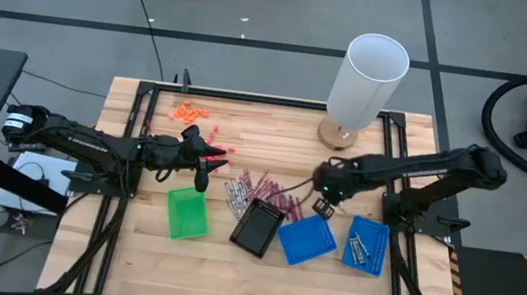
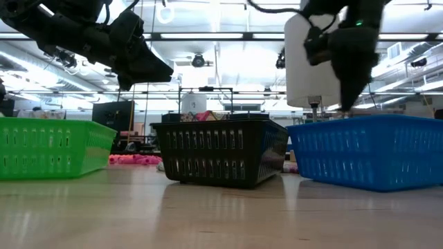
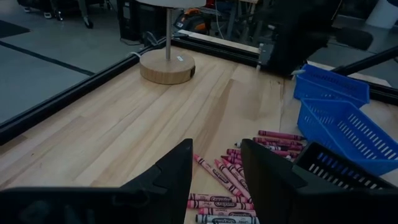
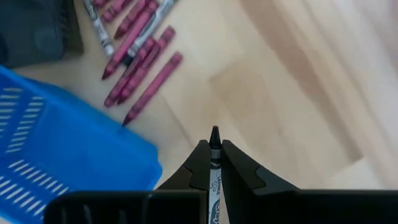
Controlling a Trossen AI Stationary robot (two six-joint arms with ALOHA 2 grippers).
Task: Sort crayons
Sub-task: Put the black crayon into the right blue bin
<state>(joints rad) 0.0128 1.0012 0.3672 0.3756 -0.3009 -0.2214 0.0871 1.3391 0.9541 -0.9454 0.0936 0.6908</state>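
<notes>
Right gripper (image 4: 214,165) fills the near edge of its wrist view, fingers pressed together on a single grey crayon (image 4: 214,158), tip poking out past the fingertips. From above, this gripper (image 1: 323,207) hangs over the bench middle, just above the corner of the nearer blue tray (image 1: 307,239).

Loose crayons (image 1: 256,193): a heap of pink-magenta and grey sticks on the bare wood, centre of the bench, touching or just beside the black tray (image 1: 258,227). Second blue tray (image 1: 366,245) toward the right edge holds a few sticks already. Green tray (image 1: 186,212) left of centre; contents cannot be told. Orange bits (image 1: 188,112) near the far left corner, well apart from the pile.

Left gripper (image 1: 204,155) hovers left of the pile, fingers spread, nothing between them; its wrist view looks onto the pink sticks. White lamp (image 1: 363,84) at the far edge.

Step in hand, as judged: carrying one grey crayon to its tray. Next move calls for clearing the blue tray's wall, centring over the right compartment, then releasing. Risk: the stick catching the rim and rolling off onto the wood.
</notes>
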